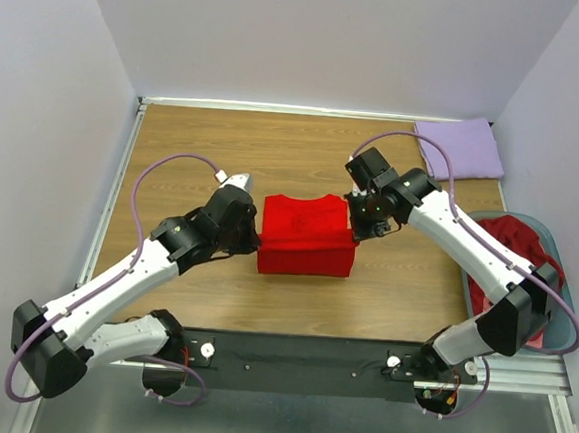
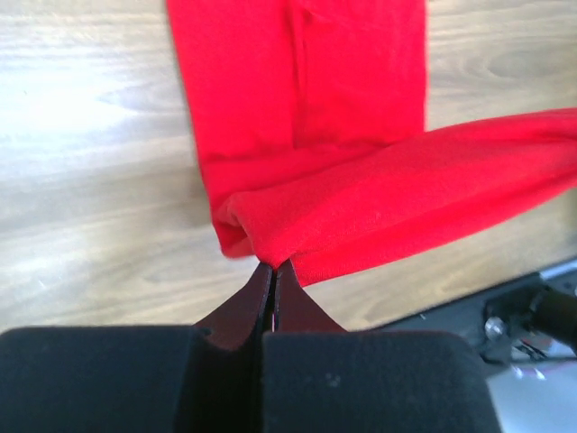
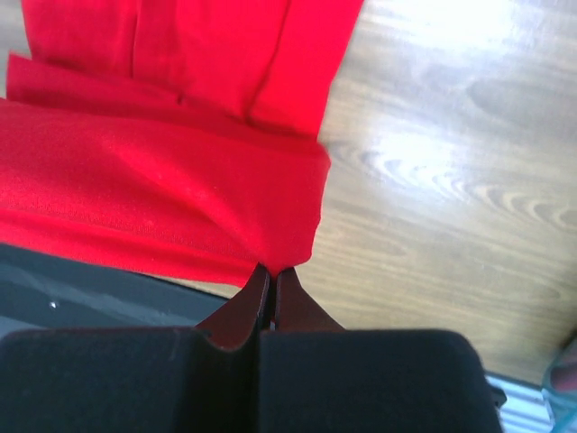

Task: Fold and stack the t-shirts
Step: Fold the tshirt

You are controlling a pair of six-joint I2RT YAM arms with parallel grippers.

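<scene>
Fingers of the left gripper (image 2: 273,267) are pressed together on the near left corner of the bright red t-shirt (image 2: 361,108), and those of the right gripper (image 3: 273,269) are pinched the same way on its near right corner. The near fold runs taut between the two grips and looks raised off the wood, while the far part lies flat

From the top camera the red t-shirt (image 1: 308,236) sits at the middle of the wooden table (image 1: 195,139), with the left gripper (image 1: 255,240) at its left edge and the right gripper (image 1: 355,226) at its right edge. A pale lavender t-shirt (image 1: 462,148) lies folded at the far right corner, well apart from the red one. A teal basket (image 1: 554,235) stands at the right side with maroon t-shirts (image 1: 513,242) heaped in it. The right arm's forearm crosses in front of the basket and hides part of it, and its purple cable (image 1: 444,164) passes over the lavender cloth

Only the top camera shows the lavender shirt. Each wrist camera shows what it cannot: the cloth corner caught between the fingertips. The left wrist also catches the black rail (image 2: 505,316) at the table's near edge, and the right wrist a sliver of basket rim (image 3: 561,397) at its lower right
</scene>
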